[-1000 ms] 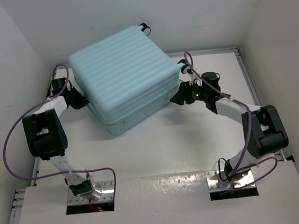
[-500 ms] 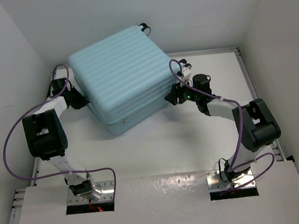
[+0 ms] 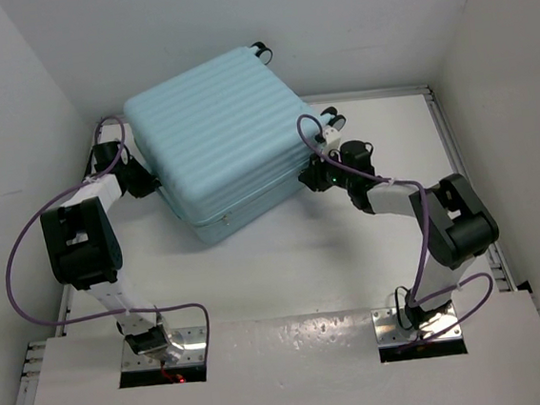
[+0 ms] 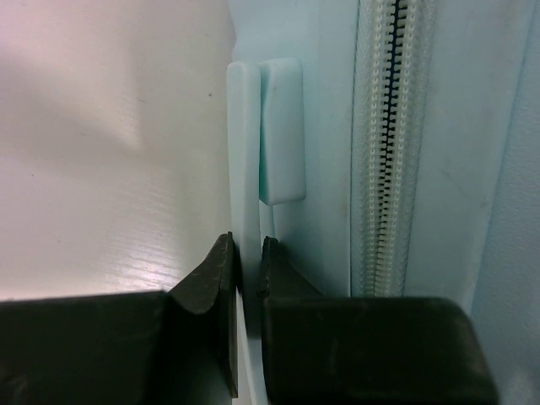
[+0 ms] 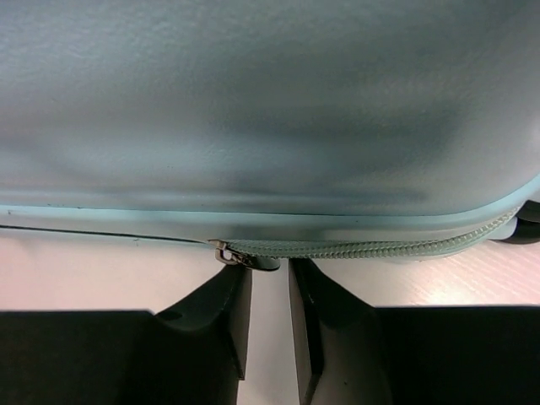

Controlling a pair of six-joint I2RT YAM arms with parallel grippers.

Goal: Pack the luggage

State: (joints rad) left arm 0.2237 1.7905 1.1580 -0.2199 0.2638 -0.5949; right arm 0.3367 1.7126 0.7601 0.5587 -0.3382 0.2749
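The luggage (image 3: 215, 131) is a large pale-blue ribbed suitcase lying shut at the back of the table. My left gripper (image 3: 154, 187) is at its left side. In the left wrist view the left gripper (image 4: 246, 253) is shut on the thin pale-blue side handle (image 4: 243, 152), beside the zipper (image 4: 388, 169). My right gripper (image 3: 308, 178) is against the suitcase's right side. In the right wrist view the right gripper (image 5: 270, 283) has a narrow gap with nothing between its jaws. The metal zipper pull (image 5: 240, 257) lies just at its left fingertip, under the shell (image 5: 270, 101).
Black-and-white wheels stick out at the far corner (image 3: 260, 50) and the right corner (image 3: 331, 117). White walls close in at the left, back and right. A raised white shelf (image 3: 286, 373) with both arm bases runs along the near edge.
My right arm has swung left and brought its gripper against the suitcase's right side at the zipper. The left arm and the suitcase have not moved.
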